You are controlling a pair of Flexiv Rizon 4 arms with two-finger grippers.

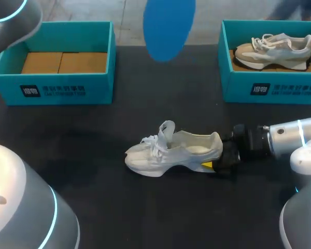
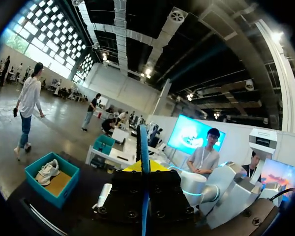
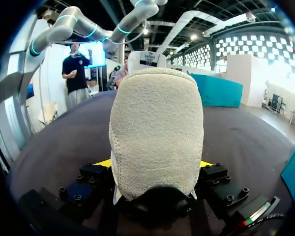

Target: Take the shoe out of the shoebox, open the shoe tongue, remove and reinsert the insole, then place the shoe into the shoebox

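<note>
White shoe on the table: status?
Right hand shut on white shoe heel, shoe on table. Left hand aloft, shut on blue insole. Left shoebox free, right shoebox holds beige shoe.

Dark bench (image 1: pixel 93 171), plain and matte. At the far left corner, a teal shoebox (image 1: pixel 67 89), open on top. At the far right corner, a second teal shoebox (image 1: pixel 280 91), likewise open. Near the middle, a white shoe (image 1: pixel 171 153), upright on its sole, toe toward the left edge, well apart from both boxes.

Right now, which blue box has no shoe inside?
The left shoebox: only brown cardboard shows inside it. The right shoebox holds a beige shoe.
</note>
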